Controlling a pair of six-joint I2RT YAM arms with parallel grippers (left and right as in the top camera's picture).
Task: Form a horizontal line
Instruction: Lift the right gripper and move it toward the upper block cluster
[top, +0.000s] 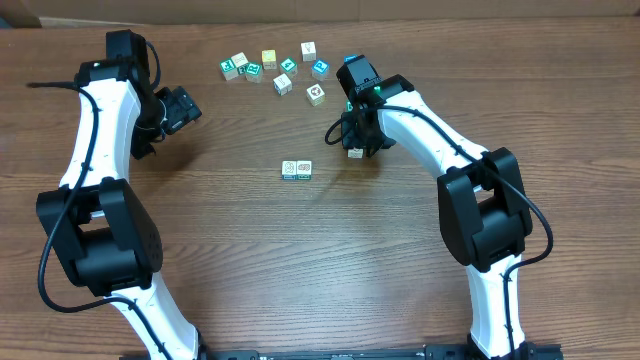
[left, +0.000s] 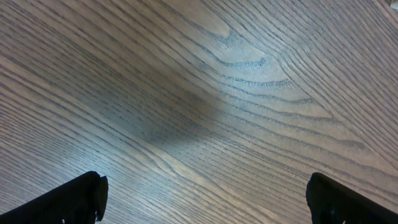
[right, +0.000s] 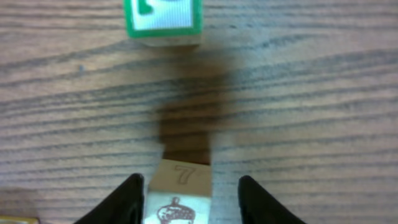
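Where the overhead camera looks down on the wooden table (top: 300, 260), the horizontal line (top: 296, 170) lies near the middle. It is two small picture cubes with white tops and green and teal edges, touching side by side. Up and to the right of it, and apart from it, the right gripper (top: 356, 146) points down at the table with a pale acorn cube (top: 355, 153) at its tip. Across on the other side, the left gripper (top: 183, 108) hangs over bare wood, well apart from every cube. Near the far edge lies a scatter of loose cubes (top: 283, 84), white, teal and one yellowish, none of them touching the line.

From the left wrist, only wood grain shows. The two black fingers (left: 78, 199) sit at the bottom corners, spread wide with nothing between them.

From the right wrist, the acorn cube sits on the table between the two black fingers (right: 127, 202). Its top bears a brown acorn drawing and its far side a 7. The fingers stand apart around it. The one on the picture's left is just beside or touching the cube, I cannot tell which. A strip of wood shows between the cube and the other finger, so it is not clamped. Ahead of the fingers a green-framed cube (right: 163, 18) with a white face lies at the top edge, blurred. I cannot tell which cube of the overhead view it is.
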